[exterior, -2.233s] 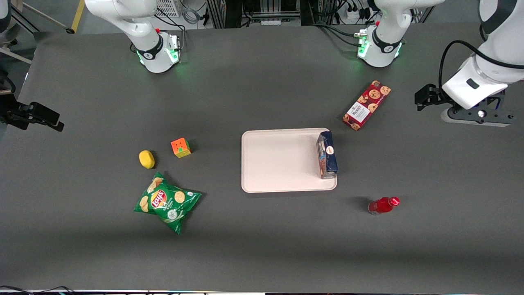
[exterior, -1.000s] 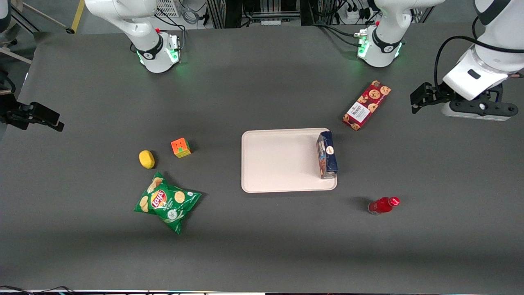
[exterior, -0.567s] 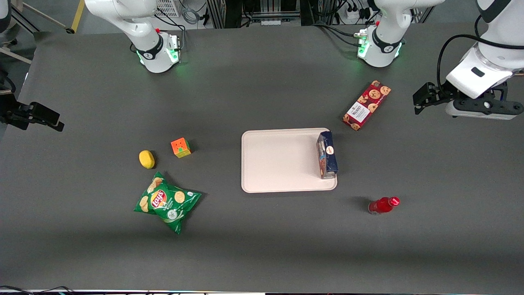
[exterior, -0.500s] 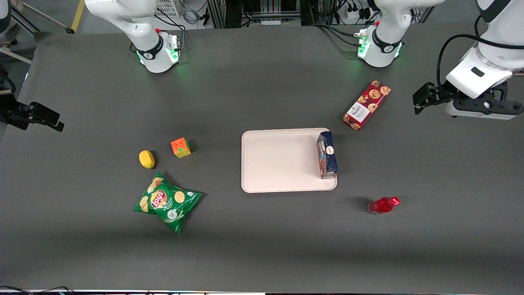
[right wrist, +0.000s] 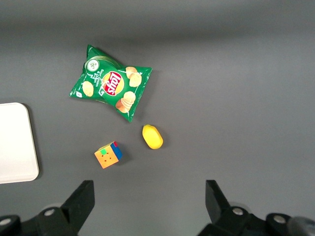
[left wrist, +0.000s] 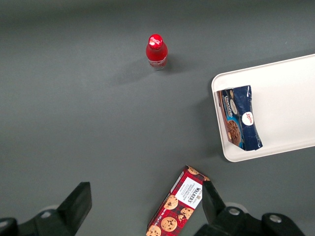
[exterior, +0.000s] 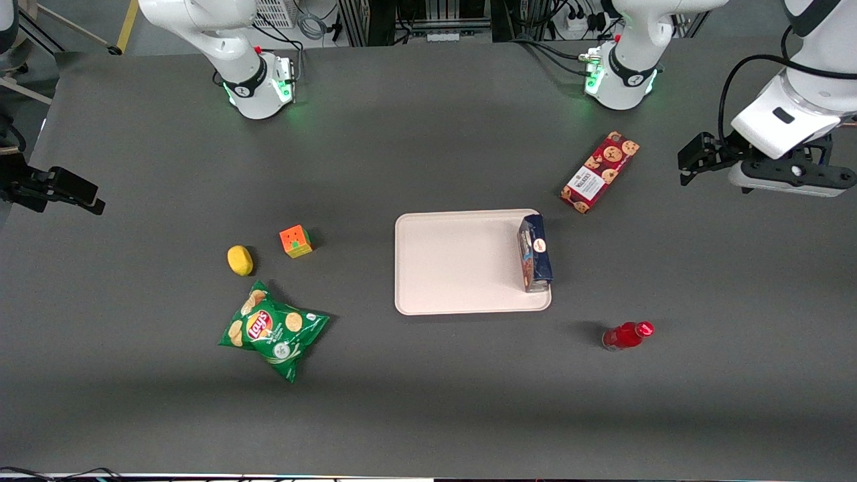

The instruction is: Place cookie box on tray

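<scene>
Since 2.2 seconds ago, only the gripper [left wrist: 145,209] has shifted, hovering with fingers spread, empty, high up near the red box [exterior: 600,172]. Cookie box [exterior: 535,252] lies on the tray [exterior: 455,262], along its working-arm edge.

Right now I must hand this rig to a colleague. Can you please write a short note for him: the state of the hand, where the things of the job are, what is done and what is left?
Hand: open and empty, raised at the working arm's end of the table, clear of everything.
Cookie box: lying inside the tray, along the tray's edge nearest the working arm, nothing touching it.
Red cookie box: on the table beside the tray, not part of the job; leave it.
Done: the cookie box is on the tray and released.
Left: nothing for the placement itself, as far as I can judge; perhaps only park the arm.
</scene>
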### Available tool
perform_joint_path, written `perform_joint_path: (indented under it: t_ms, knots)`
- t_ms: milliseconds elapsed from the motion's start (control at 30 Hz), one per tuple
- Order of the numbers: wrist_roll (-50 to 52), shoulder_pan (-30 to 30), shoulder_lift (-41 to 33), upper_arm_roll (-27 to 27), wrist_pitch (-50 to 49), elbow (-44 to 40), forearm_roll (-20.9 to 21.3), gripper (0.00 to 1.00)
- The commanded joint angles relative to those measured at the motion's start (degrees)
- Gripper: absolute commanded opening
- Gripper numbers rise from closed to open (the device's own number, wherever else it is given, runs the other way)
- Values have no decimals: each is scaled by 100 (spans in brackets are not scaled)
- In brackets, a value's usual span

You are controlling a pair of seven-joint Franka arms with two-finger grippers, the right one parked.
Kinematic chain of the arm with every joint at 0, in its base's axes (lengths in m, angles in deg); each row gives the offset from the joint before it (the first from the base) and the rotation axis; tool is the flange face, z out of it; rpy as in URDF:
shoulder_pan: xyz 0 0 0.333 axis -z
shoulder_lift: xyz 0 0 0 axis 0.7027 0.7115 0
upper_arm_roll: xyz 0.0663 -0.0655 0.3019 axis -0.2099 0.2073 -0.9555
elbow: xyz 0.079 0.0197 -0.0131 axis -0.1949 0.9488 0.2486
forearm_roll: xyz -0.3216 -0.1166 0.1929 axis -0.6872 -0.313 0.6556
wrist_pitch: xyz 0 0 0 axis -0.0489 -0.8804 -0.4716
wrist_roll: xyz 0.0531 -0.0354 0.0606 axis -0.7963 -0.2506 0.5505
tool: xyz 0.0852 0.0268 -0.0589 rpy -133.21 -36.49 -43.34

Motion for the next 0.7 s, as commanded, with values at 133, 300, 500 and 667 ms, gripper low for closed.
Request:
perform_joint_path:
  t_ms: [133, 300, 500, 667]
  knots:
    - [-52, 240, 357, -189, 398, -63, 63, 100]
    - [-61, 240, 453, -189, 556, -63, 63, 100]
    - [-26, 240, 506, -189, 592, -63, 63, 100]
    - [-26, 240, 515, -189, 592, -63, 63, 100]
